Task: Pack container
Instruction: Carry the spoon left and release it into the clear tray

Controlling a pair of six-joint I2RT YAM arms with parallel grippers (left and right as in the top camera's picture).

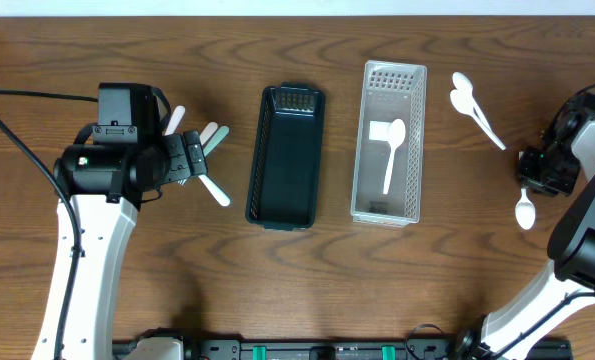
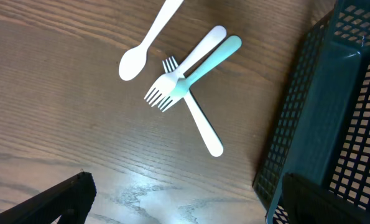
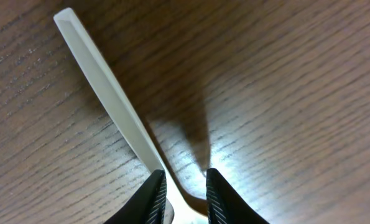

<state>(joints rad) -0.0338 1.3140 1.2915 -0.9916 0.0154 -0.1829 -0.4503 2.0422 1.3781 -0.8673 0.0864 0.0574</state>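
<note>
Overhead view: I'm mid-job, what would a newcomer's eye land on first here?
The two bins side by side in the middle: the dark basket is empty, the clear bin holds one white spoon. Then the crossed white fork and teal fork by the open left gripper, and the right gripper straddling a spoon handle at far right.

Overhead: bright, even, sharp. Left wrist: glare on tabletop (image 2: 141, 193) at 6 o'clock. Right wrist: glare at 5 o'clock; spoon handle (image 3: 104, 81) throws a soft shadow.
</note>
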